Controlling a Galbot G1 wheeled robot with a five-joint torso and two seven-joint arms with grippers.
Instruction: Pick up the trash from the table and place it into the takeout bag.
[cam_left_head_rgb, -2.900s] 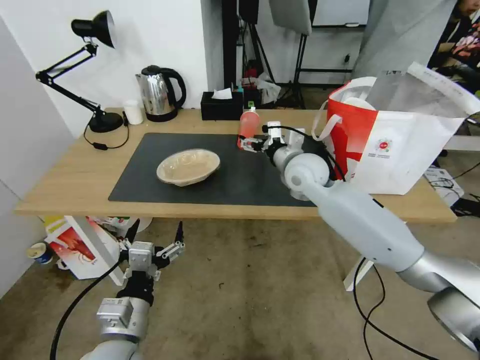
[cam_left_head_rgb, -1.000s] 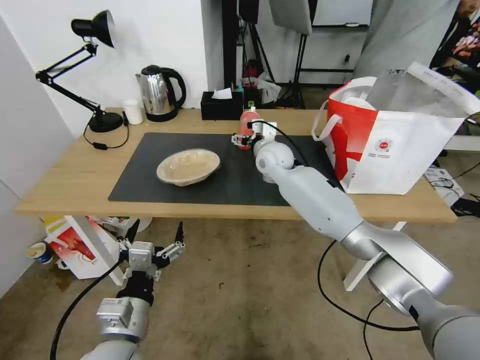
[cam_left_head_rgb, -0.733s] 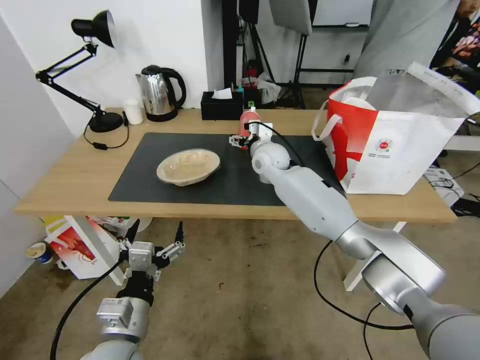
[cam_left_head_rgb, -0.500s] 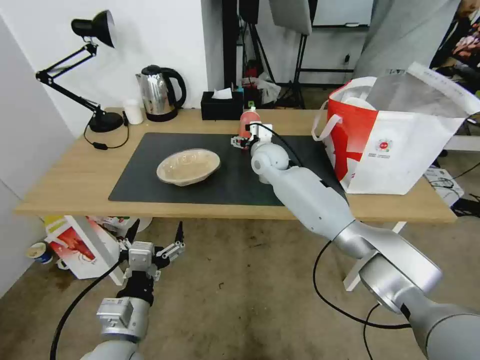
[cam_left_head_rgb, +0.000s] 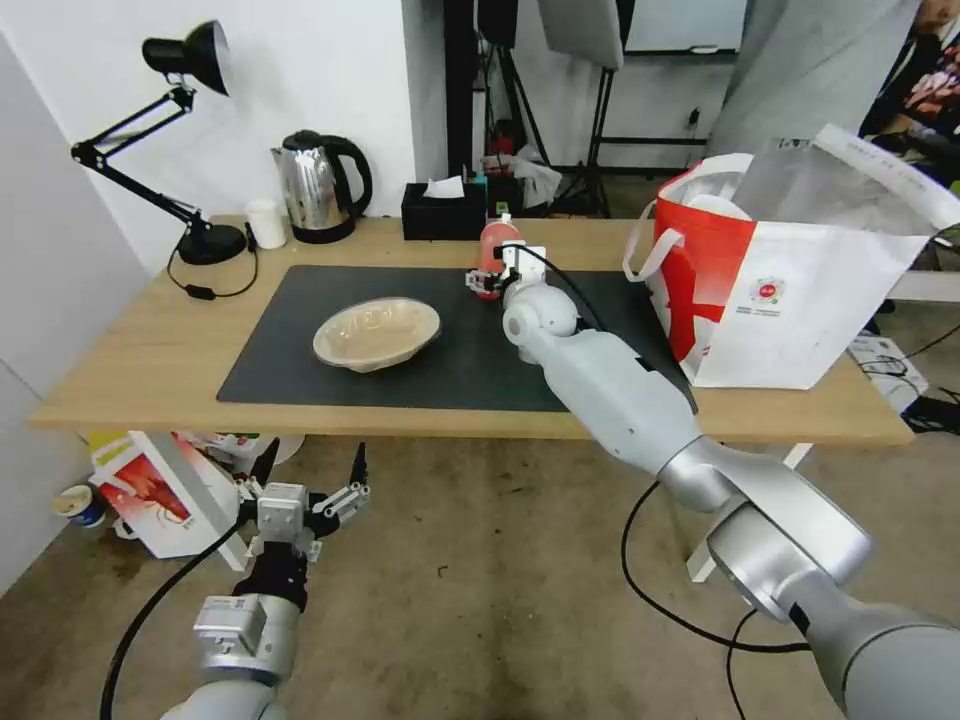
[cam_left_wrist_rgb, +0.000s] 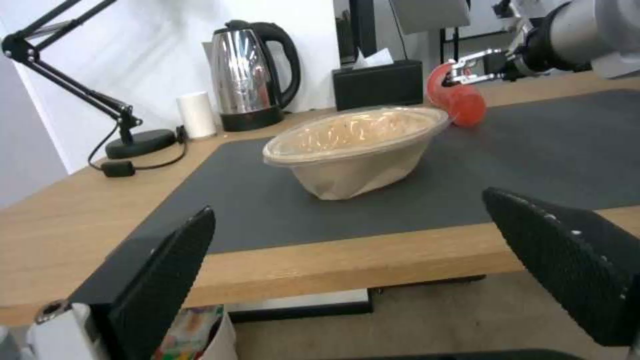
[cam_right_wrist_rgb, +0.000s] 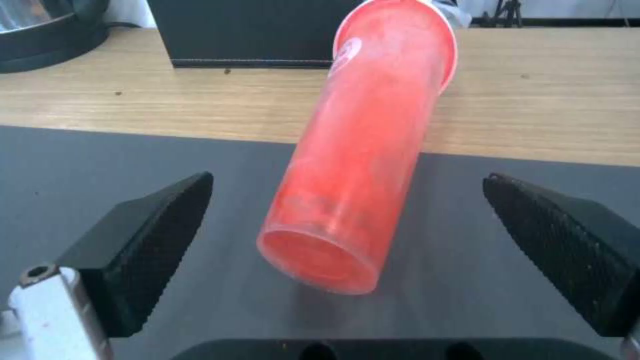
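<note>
Nearest, just off the front edge of the long light-wood bench (cam_left_head_rgb: 130, 380): left pincer (cam_left_head_rgb: 305, 483) parked at about bench-top height, spread wide, holding nothing. On the large dark grey mat (cam_left_head_rgb: 300, 370), toward its left half: shallow beige round dish (cam_left_head_rgb: 377, 333), upright, apart from both pincers. Farther back, at the mat's rear edge: right pincer (cam_right_wrist_rgb: 347, 250) spread wide, its black textured fingers (cam_right_wrist_rgb: 153, 235) flanking the red drink cup without touching it. Cup lying on its side, base toward the wrist camera, rim end toward the black tissue box (cam_left_head_rgb: 443, 212). For a sound grasp: centre the cup body between both fingers, align the closing line across the cup's narrow axis, close gently on the thin wall to avoid crushing or rolling it away. Right of the mat: large boxy white takeout bag with red side panel (cam_left_head_rgb: 790, 310), mouth open, well apart from the cup.
</note>
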